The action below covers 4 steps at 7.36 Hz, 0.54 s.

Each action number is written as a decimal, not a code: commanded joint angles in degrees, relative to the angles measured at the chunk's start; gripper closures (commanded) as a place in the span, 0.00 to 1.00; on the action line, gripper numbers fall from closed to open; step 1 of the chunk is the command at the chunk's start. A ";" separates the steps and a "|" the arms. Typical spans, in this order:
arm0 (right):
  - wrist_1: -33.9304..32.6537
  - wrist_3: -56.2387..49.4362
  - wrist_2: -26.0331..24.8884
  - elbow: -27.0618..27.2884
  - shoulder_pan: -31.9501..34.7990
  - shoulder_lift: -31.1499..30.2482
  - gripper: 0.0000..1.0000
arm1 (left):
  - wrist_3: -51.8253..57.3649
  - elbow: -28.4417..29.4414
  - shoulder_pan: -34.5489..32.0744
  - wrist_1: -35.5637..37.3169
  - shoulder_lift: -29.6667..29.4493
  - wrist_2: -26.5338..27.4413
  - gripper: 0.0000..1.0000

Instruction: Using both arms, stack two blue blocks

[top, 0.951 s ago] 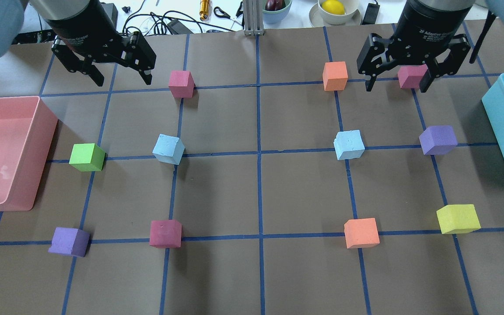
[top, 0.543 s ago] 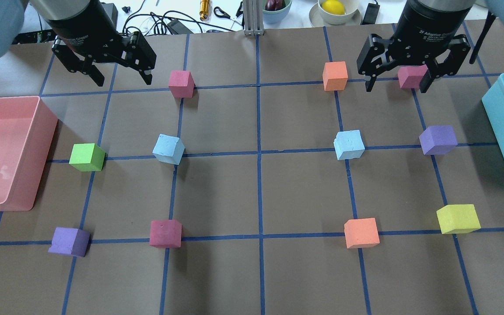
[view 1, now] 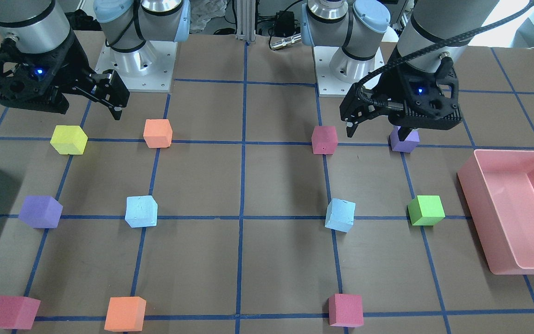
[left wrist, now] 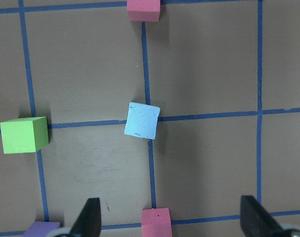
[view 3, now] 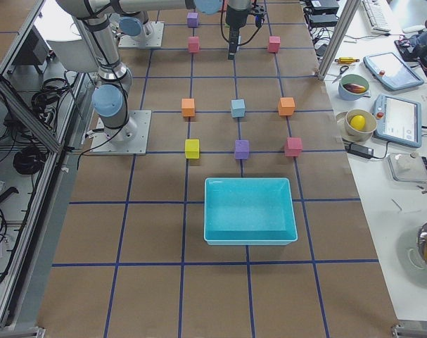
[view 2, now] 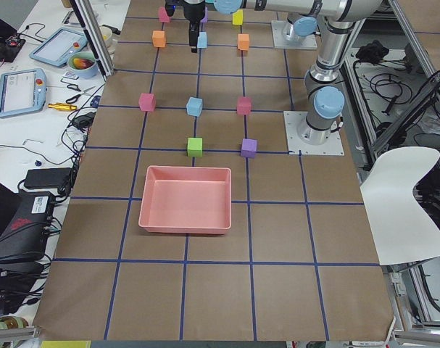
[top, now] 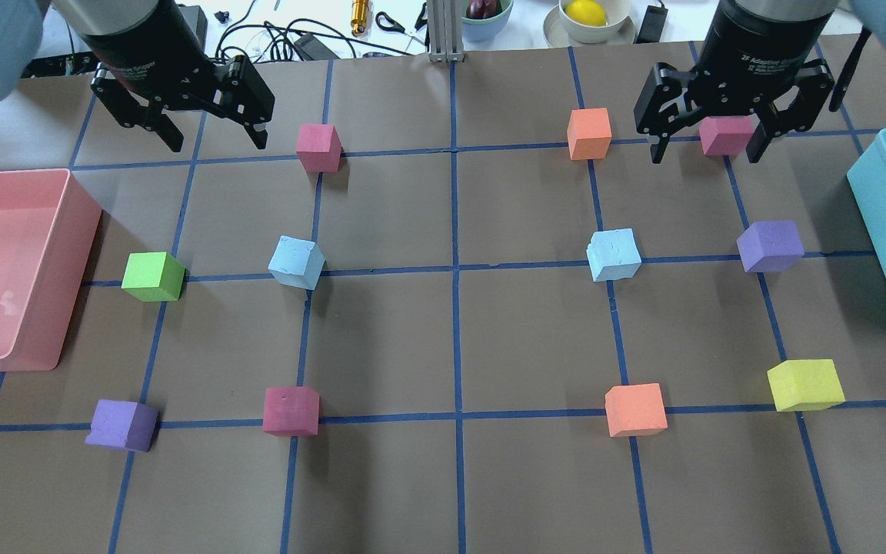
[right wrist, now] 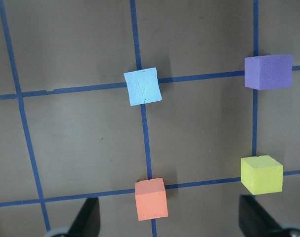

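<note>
Two pale blue blocks rest apart on the brown grid mat: the left one [top: 296, 262] and the right one [top: 613, 255]. They also show in the front-facing view, the left one [view 1: 340, 215] and the right one [view 1: 141, 211]. My left gripper [top: 216, 144] is open and empty, raised over the far left of the mat; its wrist view shows the left blue block [left wrist: 142, 121] ahead of its fingers. My right gripper [top: 704, 158] is open and empty, raised over the far right; its wrist view shows the right blue block [right wrist: 143, 87].
A pink bin [top: 66, 231] stands at the left edge and a teal bin [top: 870, 208] at the right edge. Other cubes dot the grid: green [top: 152, 276], purple [top: 770, 245], yellow [top: 805, 384], orange [top: 635, 409] and crimson [top: 291, 410].
My right gripper has shifted slightly to the right and stays open. The left gripper and all blocks have not moved.
</note>
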 commanded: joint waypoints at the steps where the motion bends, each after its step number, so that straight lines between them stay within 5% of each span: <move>1: 0.01 0.06 0.15 0.68 -0.16 1.06 0.00 | 0.00 0.00 0.00 0.00 0.00 0.01 0.00; 4: -3.92 -0.46 0.42 2.45 -0.25 6.58 0.00 | 0.00 -0.35 0.00 0.00 0.00 0.01 0.00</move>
